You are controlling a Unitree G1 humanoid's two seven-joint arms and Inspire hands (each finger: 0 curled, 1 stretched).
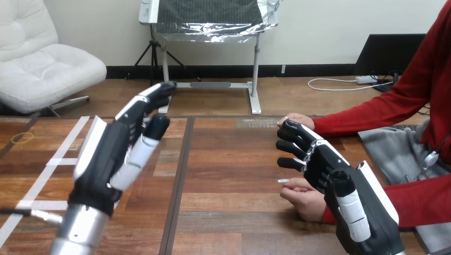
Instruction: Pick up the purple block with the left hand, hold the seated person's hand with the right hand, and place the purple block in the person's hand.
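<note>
Here, the robot's left hand (pixel 106 154) stood raised over the left half of the wooden counter (pixel 228 175), its thumb side toward the camera. Its fingers (pixel 143 103) were straight and released, pointing to the upper middle of the frame, with the thumb spread apart from them.

The right hand (pixel 332 170) came in from the lower right corner and hung above the counter's right part. Its fingers (pixel 291 146) were loosely bent and released, not clasped round anything.

The person's upper hand (pixel 300 119) lay on the counter just beyond those fingertips; whether they touched could not be told. The person's lower hand (pixel 303 199) rested on the counter, partly under the right hand's palm, with no robot finger seen curled round it.

Where the purple block lay could not be told.

White tape strips (pixel 58 159) and a yellow rubber band (pixel 22 138) lay at the far left of the counter.
</note>
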